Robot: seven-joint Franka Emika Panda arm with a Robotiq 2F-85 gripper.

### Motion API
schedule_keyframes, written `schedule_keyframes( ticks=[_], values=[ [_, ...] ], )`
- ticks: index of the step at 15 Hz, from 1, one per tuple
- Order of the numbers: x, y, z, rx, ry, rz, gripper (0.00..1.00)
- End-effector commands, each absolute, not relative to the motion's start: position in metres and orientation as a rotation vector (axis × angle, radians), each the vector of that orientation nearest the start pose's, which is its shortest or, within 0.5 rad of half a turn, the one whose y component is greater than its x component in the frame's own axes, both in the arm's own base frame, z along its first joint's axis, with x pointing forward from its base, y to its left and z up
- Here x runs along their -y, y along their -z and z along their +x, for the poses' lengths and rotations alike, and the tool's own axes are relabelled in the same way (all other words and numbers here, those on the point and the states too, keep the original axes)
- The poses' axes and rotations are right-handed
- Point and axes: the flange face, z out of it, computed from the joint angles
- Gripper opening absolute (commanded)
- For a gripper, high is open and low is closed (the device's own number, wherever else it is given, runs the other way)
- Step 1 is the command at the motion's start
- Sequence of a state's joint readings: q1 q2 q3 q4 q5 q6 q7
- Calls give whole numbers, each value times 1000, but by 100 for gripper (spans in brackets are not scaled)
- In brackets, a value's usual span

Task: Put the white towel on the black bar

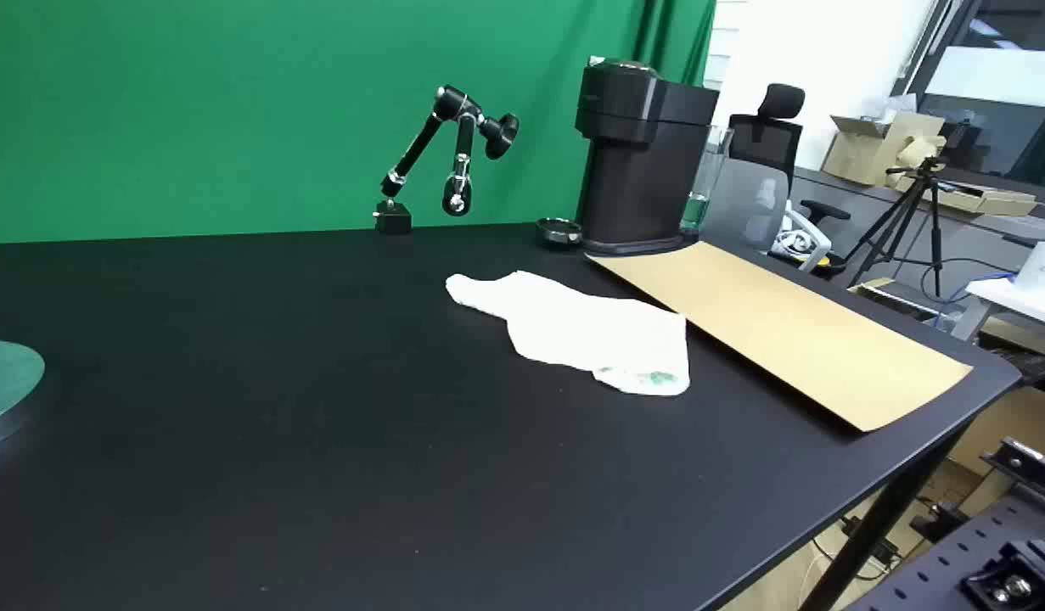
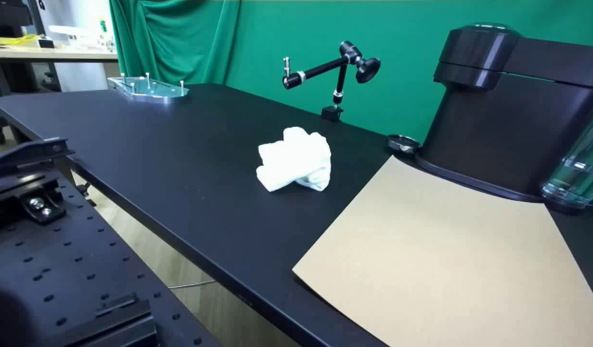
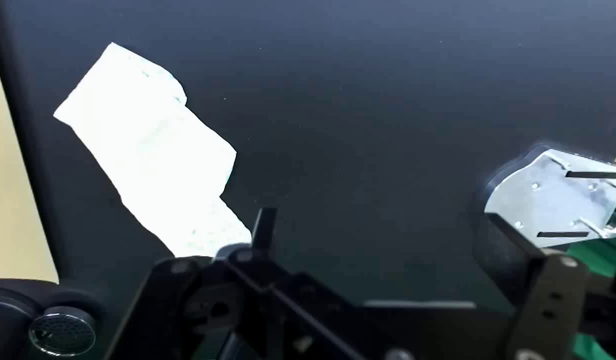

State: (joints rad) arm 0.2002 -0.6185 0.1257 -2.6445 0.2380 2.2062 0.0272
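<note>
One green curtain (image 1: pixel 276 119) hangs as the backdrop in both exterior views. Before it stretches a long black table (image 1: pixel 276 424) with rounded corners. Alongside, in an exterior view, runs a dark board (image 2: pixel 108 260) with rows of holes. In the room beyond the table, a black office chair (image 1: pixel 768 140) and a tripod (image 1: pixel 935 229) can be seen.

A tan cardboard sheet (image 2: pixel 445 270) lies on the table, one end reaching the foot of a coffee machine (image 1: pixel 632 178). The machine is bulky, black and upright, and a clear tank (image 1: pixel 706 174) is at its side.

The white towel (image 1: pixel 581 327) lies on the table top, near the cardboard sheet but apart from it, and well apart from the black bar (image 1: pixel 418 153). In the wrist view it spreads out longer than it is wide; in an exterior view it looks bunched, with raised folds. Faint green marks show on it.

A shiny plate (image 2: pixel 156 92) rests toward the table's far end in an exterior view, with four pegs (image 2: pixel 148 79) standing on it.

The bar is thin and stands at the table's back edge, rising from a small block (image 2: pixel 331 113) to a bend with a round knob (image 2: pixel 367 70); past the bend it slopes down to a free end.

The claw (image 3: pixel 378 215) shows in the wrist view, its two fingers (image 3: pixel 264 227) spread wide, with dark table top seen between them.

A small round dish (image 1: pixel 559 232) sits just beside the coffee machine's base.
</note>
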Motion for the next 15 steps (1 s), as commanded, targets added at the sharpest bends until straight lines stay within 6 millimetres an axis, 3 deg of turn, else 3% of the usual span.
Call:
schedule_keyframes(
  ticks=[1, 12, 15],
  values=[
    [-127, -453, 350, 234, 231, -2965, 100],
    [-127, -453, 350, 235, 231, -2965, 100],
    [-113, -447, 361, 240, 325, -3049, 100]
  ],
)
